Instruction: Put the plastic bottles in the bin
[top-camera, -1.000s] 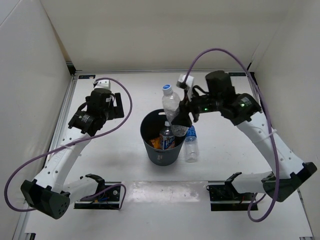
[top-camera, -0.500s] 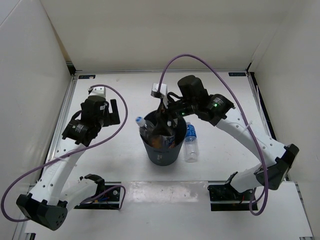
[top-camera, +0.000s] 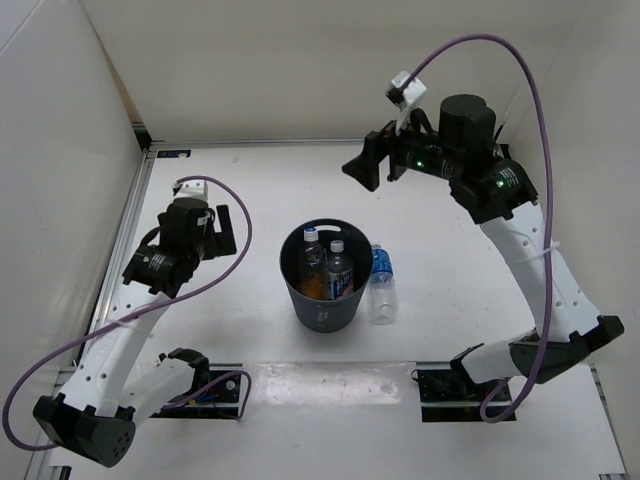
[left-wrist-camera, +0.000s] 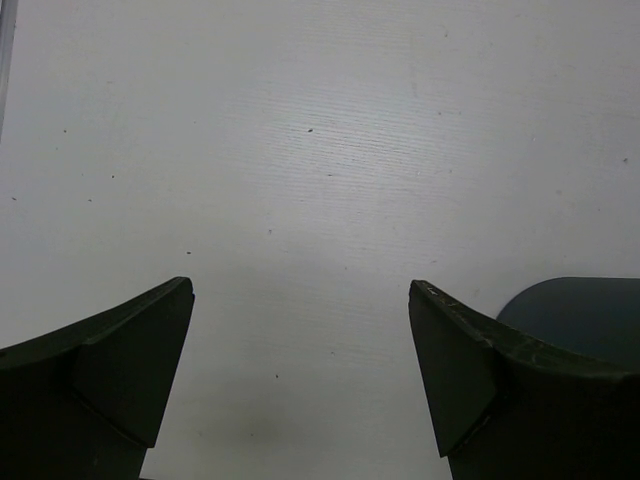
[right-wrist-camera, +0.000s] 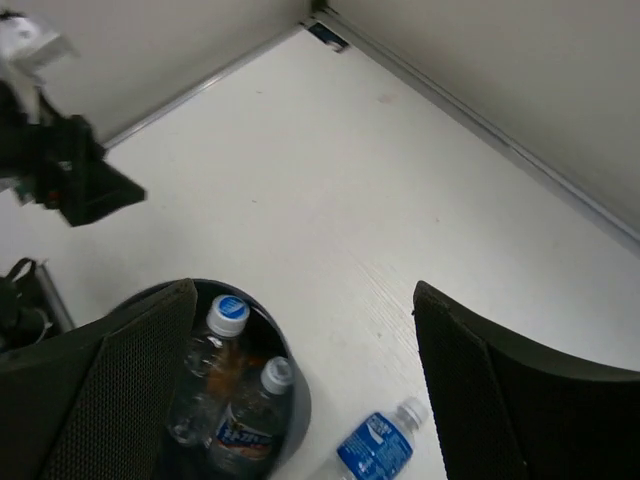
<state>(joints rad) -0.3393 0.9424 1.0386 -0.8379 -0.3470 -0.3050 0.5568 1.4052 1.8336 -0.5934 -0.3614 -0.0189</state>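
Three bottles (top-camera: 338, 270) already in the bin (top-camera: 325, 312), two clear ones cap-up and a glimpse of orange low between them. Last bottle (top-camera: 381, 285), the blue-labelled one, outside: flat on the worktop (top-camera: 260, 180) just beside the bin's right wall, perhaps touching it. Long axis near-to-far, label end toward the far side and, going by the right wrist view, the cap too. Right claw (top-camera: 362, 170) empty, fingers wide apart, held high over the far part of the worktop, so the last bottle sits below it and toward the near edge. Left claw (top-camera: 230, 222) likewise spread wide and empty, over bare worktop left of the bin, with the bin standing between it and the last bottle. Probably the right arm's job, then: coming down and nearer, turning the wrist to close across the width rather than along the length.
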